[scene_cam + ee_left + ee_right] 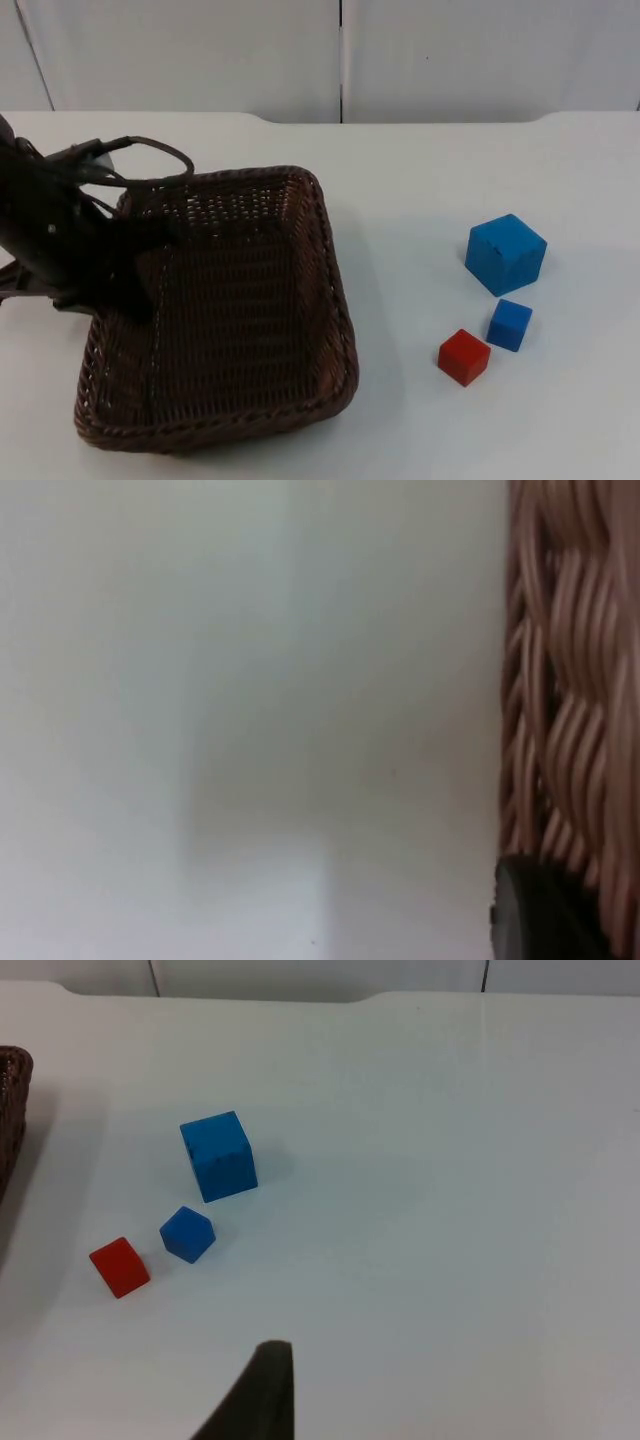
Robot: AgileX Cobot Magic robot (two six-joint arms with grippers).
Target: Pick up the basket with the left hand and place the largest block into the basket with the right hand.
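Basket [250, 300]: a dark wicker tray is seen at the table's left side, tilted, its near rim low and its left wall under the left arm.
Left gripper [125, 262]: it is placed at the basket's left wall, over the rim. In the left wrist view the weave [570, 680] is seen touching a black fingertip [540, 910]. Whether the fingers are spread or pinched on the wall cannot be told.
Big block [505, 253]: the large blue cube is set on the table, well to the right of the basket, clear of the other two.
Small blocks: a smaller blue cube [510, 324] and a red cube [464, 356] are set just beside each other, nearer the table's front edge than the big one.
Right gripper: one fingertip [262, 1395] is seen in the right wrist view, high above the table; its spread cannot be told. This arm is waiting.
Key relation: the big block [218, 1156] lies ahead of the right gripper, beyond the two small cubes, so it is judged that it must be reached over them. The right arm is the nearer one.
Step in hand: the basket grasp is judged to be under way; the block is not yet taken.
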